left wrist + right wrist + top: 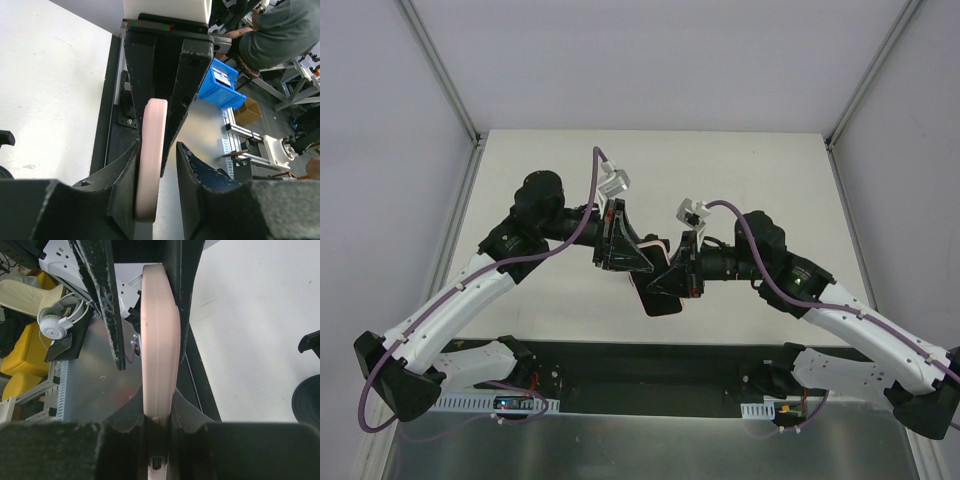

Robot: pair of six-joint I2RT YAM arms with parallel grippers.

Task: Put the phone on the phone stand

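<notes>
While right gripper (pixel 159 407) clamps it, phone (pixel 159 330) hangs.

Pale pink edge, blk screen on phone (pixel 159 340); table (pixel 720 160) off-white.

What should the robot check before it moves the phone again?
1. Firm hold: the right gripper is clamped on the phone: ok.
2. Other arm clear: the left gripper is open, but its fingers sit around the phone and one touches it: not ok.
3. Phone on the stand: not ok, it is held in the air.
4. Stand in sight: only its edge shows in the right wrist view: cannot tell if it is upright.
5. Free path to the stand: cannot tell.
</notes>
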